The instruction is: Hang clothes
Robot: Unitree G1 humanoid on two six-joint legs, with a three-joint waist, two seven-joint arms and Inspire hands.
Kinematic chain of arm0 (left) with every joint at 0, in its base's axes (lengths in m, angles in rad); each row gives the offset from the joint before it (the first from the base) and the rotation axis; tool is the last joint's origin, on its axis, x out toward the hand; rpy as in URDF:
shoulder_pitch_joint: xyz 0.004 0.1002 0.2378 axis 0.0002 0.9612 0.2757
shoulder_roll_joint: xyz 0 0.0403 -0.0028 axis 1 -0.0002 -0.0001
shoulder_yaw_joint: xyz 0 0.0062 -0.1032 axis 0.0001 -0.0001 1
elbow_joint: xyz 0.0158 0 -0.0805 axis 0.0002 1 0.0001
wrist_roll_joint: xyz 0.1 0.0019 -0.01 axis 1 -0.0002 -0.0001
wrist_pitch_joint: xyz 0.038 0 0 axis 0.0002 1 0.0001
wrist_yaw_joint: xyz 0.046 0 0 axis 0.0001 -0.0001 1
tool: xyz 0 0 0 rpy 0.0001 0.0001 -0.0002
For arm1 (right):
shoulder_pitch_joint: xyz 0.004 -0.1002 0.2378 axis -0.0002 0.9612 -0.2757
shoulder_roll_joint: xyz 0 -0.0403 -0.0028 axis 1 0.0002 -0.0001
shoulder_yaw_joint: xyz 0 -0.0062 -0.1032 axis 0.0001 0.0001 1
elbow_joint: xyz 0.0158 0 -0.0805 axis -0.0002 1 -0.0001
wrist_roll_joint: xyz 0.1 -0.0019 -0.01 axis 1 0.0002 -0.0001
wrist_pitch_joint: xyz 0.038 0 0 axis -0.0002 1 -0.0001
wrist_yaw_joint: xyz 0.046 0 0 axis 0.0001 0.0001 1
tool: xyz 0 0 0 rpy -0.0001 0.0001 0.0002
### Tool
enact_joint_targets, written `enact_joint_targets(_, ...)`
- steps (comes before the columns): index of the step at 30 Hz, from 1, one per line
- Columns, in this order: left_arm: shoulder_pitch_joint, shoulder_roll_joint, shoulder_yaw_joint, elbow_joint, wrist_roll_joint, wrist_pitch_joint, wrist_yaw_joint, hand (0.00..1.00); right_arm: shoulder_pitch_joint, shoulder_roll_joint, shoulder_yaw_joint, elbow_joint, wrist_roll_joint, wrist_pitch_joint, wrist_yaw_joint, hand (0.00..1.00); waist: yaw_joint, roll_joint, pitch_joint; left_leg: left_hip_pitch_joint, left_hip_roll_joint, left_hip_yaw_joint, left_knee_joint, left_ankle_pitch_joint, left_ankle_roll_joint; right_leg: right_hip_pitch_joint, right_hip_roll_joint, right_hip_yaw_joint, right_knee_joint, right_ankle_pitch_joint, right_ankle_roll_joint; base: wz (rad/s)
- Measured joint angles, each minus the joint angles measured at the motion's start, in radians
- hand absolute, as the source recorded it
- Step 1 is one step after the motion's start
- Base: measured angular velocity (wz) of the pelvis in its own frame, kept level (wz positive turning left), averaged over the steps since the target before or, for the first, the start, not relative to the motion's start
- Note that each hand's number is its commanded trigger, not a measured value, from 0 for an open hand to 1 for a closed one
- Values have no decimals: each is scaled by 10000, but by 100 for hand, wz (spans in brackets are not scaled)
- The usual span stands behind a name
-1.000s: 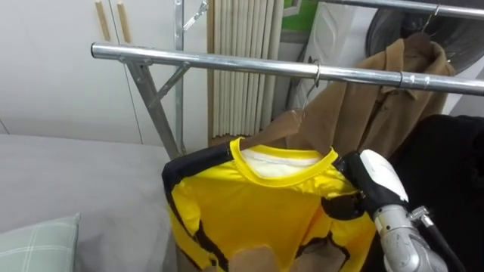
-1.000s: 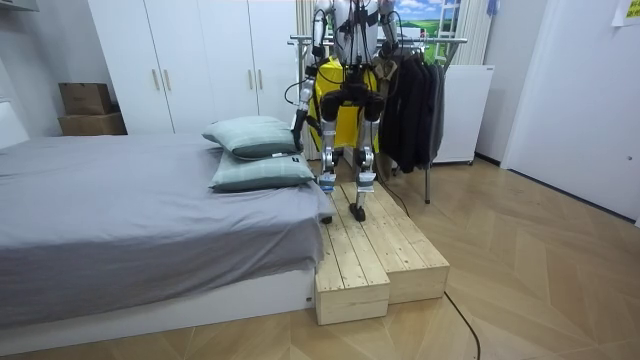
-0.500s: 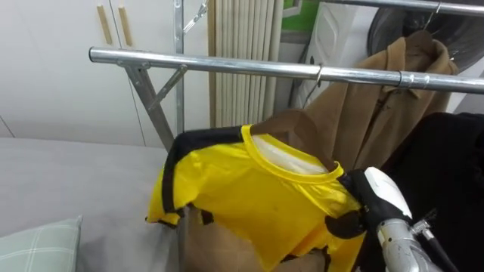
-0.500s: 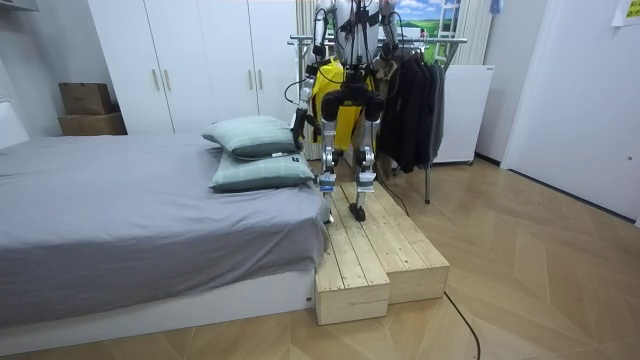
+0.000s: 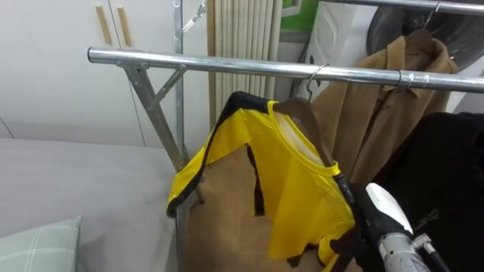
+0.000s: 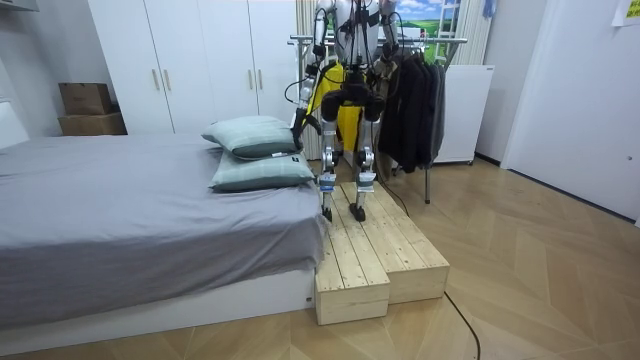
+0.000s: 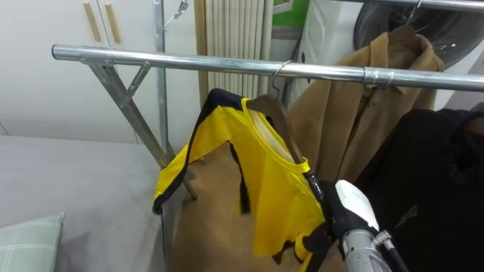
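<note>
Clearly mid-hang, judging by the layout. Close beneath the rail [image 5: 227, 65]: the yellow shirt [image 5: 295, 181], turned edge-on and tilted. Long axis of the shirt: from the black-trimmed shoulder just under the rail, slanting down and rightward, away from the rail. At the low end of that slant, well below the rail and to its right: the right hand [image 5: 382, 208], white back upward, touching or just beside the shirt's lower edge. Cannot tell whether closed on the cloth, the dark underside of the hand blending with the black trim. From that hand, then, the shirt up and to the left. Over the rail, just above the collar: a wire hook [image 5: 312, 73]. Cannot tell whether belonging to the shirt or to the tan garment [image 5: 227, 219] hanging under the rail behind it. Left hand [image 6: 298, 122]: far below the rail, down beside the body at the room view's left, too small to read. Nearer by far, the right hand, so probably the one to finish. Likely need next: levelling the shoulder line under the rail and confirming the hook seated before letting go. Risk: a slide off the hanger toward the low end.
</note>
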Motion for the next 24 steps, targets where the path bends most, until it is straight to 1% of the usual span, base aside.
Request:
enact_joint_targets(16,1,-17,-2,0,1,-26,0,0,26,-1,6,6,30,0,240,0,-1,13,0,20,0,16,-7,0,0,8,6,40,2,1,-2,0)
enact_joint_targets(24,9,-20,-3,1,16,-26,-76,0,40,11,7,6,442,0,257,0,0,6,3,57,0,58,-45,0,0,12,11,92,2,1,-2,0)
